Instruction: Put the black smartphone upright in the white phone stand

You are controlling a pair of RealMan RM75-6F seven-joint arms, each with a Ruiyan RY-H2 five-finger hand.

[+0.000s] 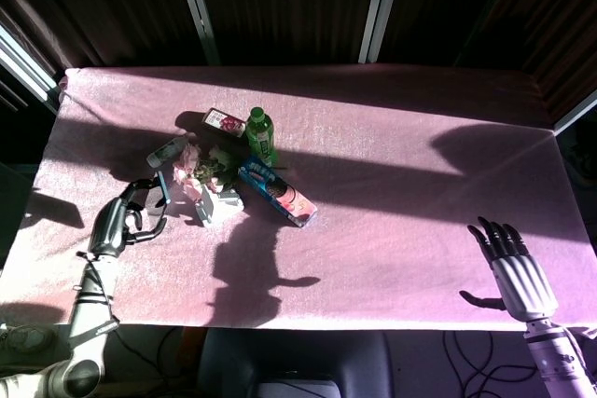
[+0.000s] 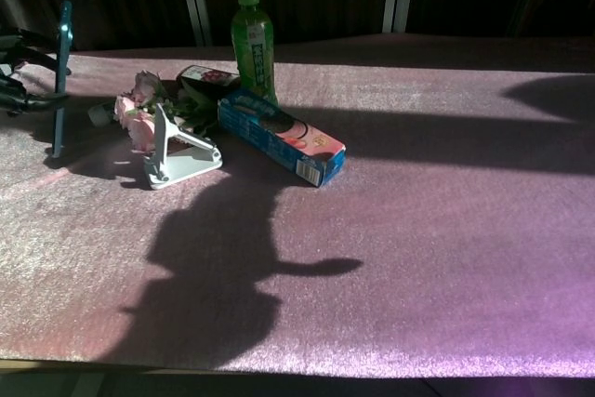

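The left hand (image 1: 119, 221) grips the black smartphone (image 2: 61, 76) above the left side of the pink worktop (image 1: 401, 184), its fingers wrapped around the upper part of the phone. In the chest view the phone stands on edge, long axis near vertical, its lower end hanging free above the cloth, not resting on it.

The white phone stand (image 2: 177, 157) sits on the worktop just to the right of the held phone and slightly nearer, beside the pink flowers (image 2: 135, 104). The blue snack box (image 2: 284, 137) and the green bottle (image 2: 253, 44) lie further right and farther back.

So the stand lies to the right of the phone, and the left hand is by far the nearer; a short carry rightward and down should reach the cradle.

The right hand (image 1: 518, 267) hovers at the near right corner, fingers spread, holding nothing.
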